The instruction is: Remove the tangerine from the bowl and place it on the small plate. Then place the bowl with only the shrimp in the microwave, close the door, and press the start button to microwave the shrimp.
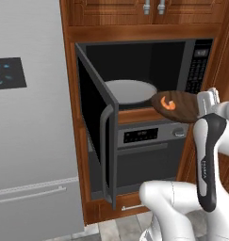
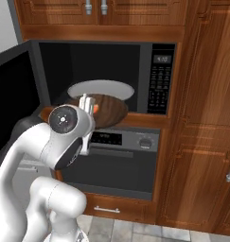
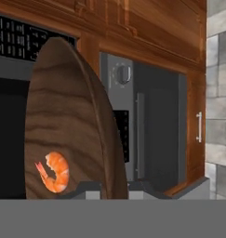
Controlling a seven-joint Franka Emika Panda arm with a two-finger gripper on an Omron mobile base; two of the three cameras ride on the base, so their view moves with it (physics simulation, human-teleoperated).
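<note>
My gripper (image 1: 199, 108) is shut on the rim of the brown wooden bowl (image 1: 178, 106), holding it in the air just in front of the open microwave (image 1: 134, 61). In the bowl lies one orange shrimp (image 1: 168, 103). From the right base view, the bowl (image 2: 110, 111) hangs at the cavity's lower edge, with the gripper (image 2: 88, 107) on its near rim. The hand view has the bowl (image 3: 68, 116) tilted on edge, the shrimp (image 3: 54, 172) low inside it. The microwave door (image 1: 94, 122) stands wide open to the left. The tangerine and small plate are out of view.
A white turntable (image 1: 130, 90) lies inside the microwave, and its control panel (image 2: 160, 85) is on the right. An oven (image 1: 144, 136) sits below. A grey fridge (image 1: 26, 117) stands to the left, and tall wooden cabinets (image 2: 206, 142) to the right.
</note>
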